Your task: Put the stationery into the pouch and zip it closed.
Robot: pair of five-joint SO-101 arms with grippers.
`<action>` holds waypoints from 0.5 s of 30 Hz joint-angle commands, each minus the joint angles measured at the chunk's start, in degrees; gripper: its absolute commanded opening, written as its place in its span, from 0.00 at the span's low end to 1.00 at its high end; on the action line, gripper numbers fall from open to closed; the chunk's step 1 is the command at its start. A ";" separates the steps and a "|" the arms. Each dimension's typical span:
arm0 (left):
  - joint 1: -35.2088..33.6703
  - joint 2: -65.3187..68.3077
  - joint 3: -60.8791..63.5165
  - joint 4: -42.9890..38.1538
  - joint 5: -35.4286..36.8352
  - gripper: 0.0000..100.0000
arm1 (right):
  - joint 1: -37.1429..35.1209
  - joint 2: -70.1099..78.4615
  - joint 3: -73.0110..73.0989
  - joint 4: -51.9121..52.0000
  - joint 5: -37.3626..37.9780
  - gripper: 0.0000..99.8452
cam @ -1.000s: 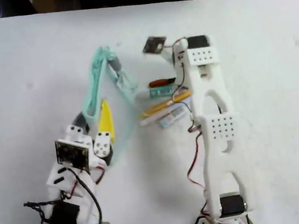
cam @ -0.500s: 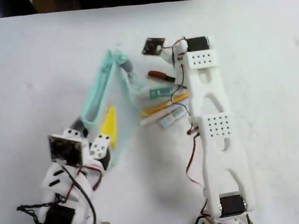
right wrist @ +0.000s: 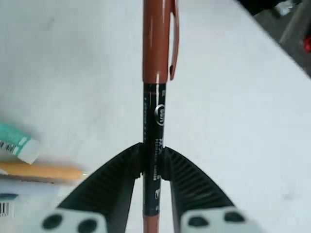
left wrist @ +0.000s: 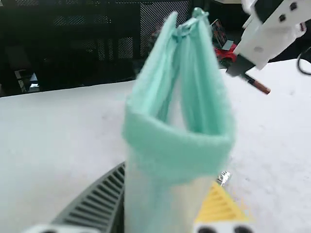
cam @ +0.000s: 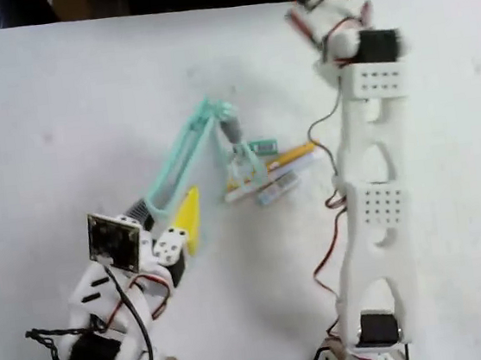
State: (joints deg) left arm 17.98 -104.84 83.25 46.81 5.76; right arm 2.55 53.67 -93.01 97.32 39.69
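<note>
A teal pouch (cam: 181,156) stretches from my left gripper (cam: 162,211) toward the stationery pile, its far end touching the pile. The left gripper (left wrist: 160,213) is shut on the pouch's (left wrist: 180,126) near end, one grey finger (left wrist: 95,216) and one yellow finger (left wrist: 218,206) on either side. My right gripper (cam: 307,18) is raised at the far side of the table, shut on a red-brown pen (right wrist: 155,73) between its black fingers (right wrist: 112,179). On the table lie a teal eraser (cam: 263,148), a yellow pencil (cam: 290,154) and a white-and-blue item (cam: 276,186).
The white table (cam: 58,105) is bare to the left and far right. Its far edge runs close behind the raised right gripper, with dark room beyond. The right arm's white body (cam: 374,208) stands just right of the pile.
The right gripper has lifted the red-brown pen off the pile and swung up toward the far edge. The left gripper has swung the pouch's far end right, onto the pile.
</note>
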 commanded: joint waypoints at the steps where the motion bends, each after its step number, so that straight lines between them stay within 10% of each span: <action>1: 0.75 -0.04 -2.11 0.44 -0.18 0.06 | 2.24 -12.62 -2.37 1.45 -5.01 0.02; 15: 0.57 -0.04 -1.67 0.70 -0.53 0.05 | 2.33 -46.81 20.48 1.54 -13.19 0.02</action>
State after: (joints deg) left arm 17.98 -104.84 83.25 46.81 5.76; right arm 5.98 17.19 -81.49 97.41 29.49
